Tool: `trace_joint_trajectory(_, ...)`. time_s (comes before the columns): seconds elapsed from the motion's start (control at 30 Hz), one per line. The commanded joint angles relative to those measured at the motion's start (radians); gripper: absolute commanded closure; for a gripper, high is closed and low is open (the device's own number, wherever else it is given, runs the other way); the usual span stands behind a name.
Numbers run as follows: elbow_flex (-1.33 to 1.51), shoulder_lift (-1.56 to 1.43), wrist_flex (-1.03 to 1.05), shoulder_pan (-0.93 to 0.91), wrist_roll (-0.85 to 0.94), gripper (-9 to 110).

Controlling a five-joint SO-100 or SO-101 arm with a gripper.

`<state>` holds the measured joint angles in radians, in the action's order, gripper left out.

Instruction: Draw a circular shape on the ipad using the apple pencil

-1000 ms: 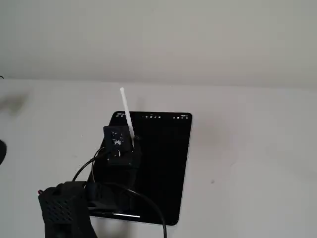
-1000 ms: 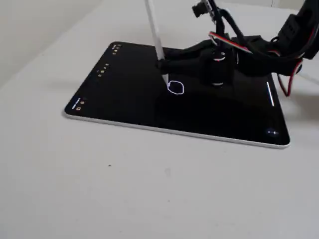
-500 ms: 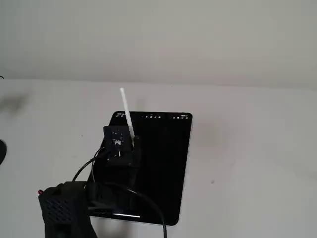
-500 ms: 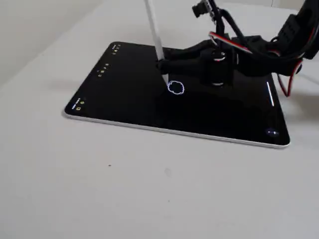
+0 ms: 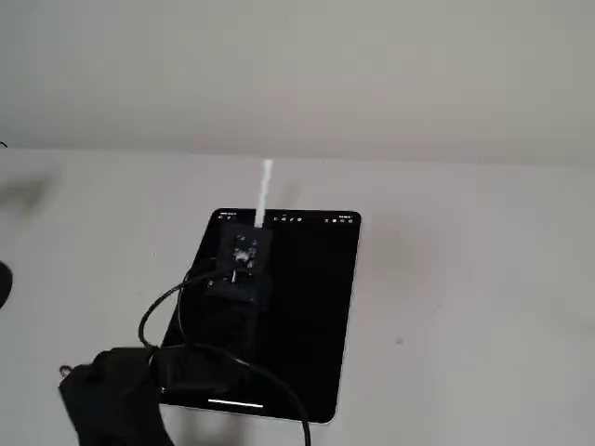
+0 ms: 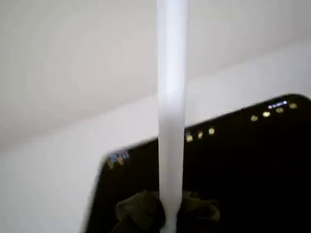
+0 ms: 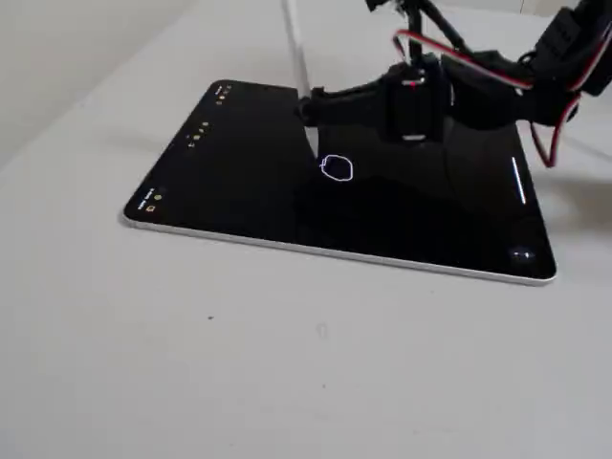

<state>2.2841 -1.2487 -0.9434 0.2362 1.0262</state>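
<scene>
— Fixed view from the side: where do things lie?

— Biggest first: the ipad [image 7: 239, 182] lies flat on the table [image 7: 191, 363]. My claw [image 7: 308, 103] is clamped on the apple pencil [image 7: 295, 43], whose long axis stands nearly upright. Its tip looks just clear of the glass, up-left of the circular shape [image 7: 337, 168].

— And the other cameras?

— My wrist view shows only the shaft above my fingers [image 6: 141, 211] and the icon row, no ring; the second fixed view hides the ring behind my arm.
</scene>
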Motion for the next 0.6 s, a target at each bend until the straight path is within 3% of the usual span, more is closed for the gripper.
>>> trace_joint_trajectory(0.0, -0.041, -0.236, 0.198, -0.038, -0.199, 102)
trace_joint_trajectory(0.57, -0.250, -0.650, 1.085, -0.037, -0.742, 102)
